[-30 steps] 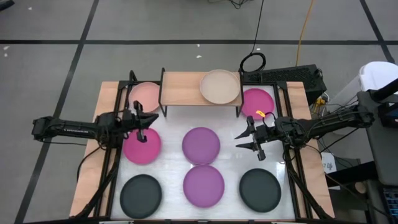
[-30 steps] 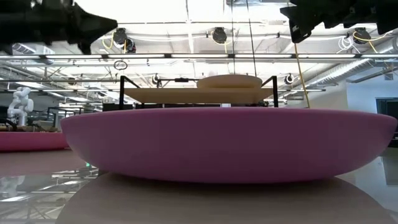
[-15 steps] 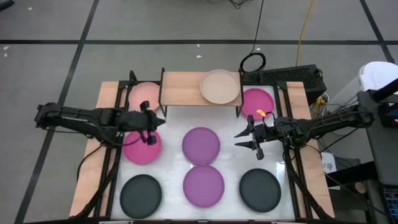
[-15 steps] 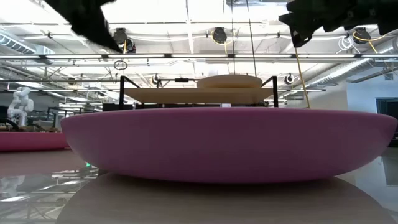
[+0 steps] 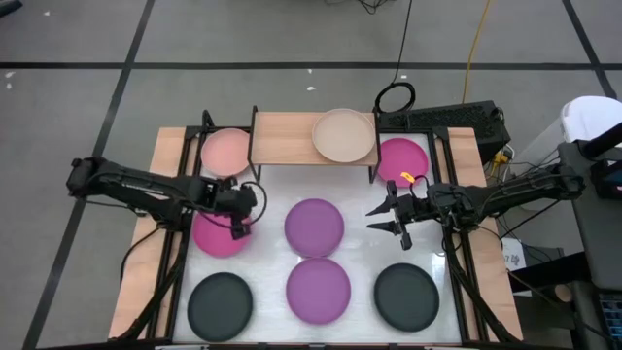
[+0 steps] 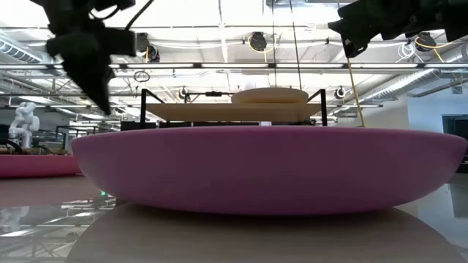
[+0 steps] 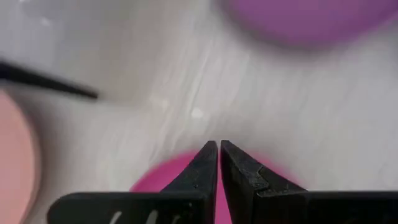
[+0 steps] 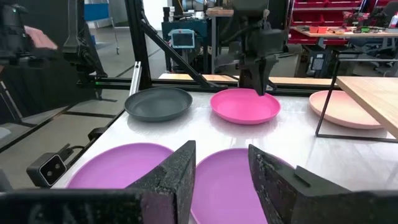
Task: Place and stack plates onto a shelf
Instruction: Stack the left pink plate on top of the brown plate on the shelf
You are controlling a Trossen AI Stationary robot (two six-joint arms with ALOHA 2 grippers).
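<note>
We note the left pincer (image 5: 239,226), fingers pressed together and empty, over the magenta plate (image 5: 216,236) at its 2 o'clock edge. The right pincer (image 5: 386,220) hangs parted and empty above the counter (image 5: 369,253).

We are in a big robot lab or workshop. High above us, the ceiling (image 6: 234,44) is open, with long pipes and bright lights. The floor (image 5: 78,117) is gray with dark lines on it. Cables (image 5: 473,49) run across it to the table (image 5: 267,194). A small white robot (image 6: 22,120) stands far back in the room. Behind the table we see black metal frames (image 8: 140,37), a small screen (image 8: 184,38), and red shelves (image 8: 323,18) with bins.
</note>
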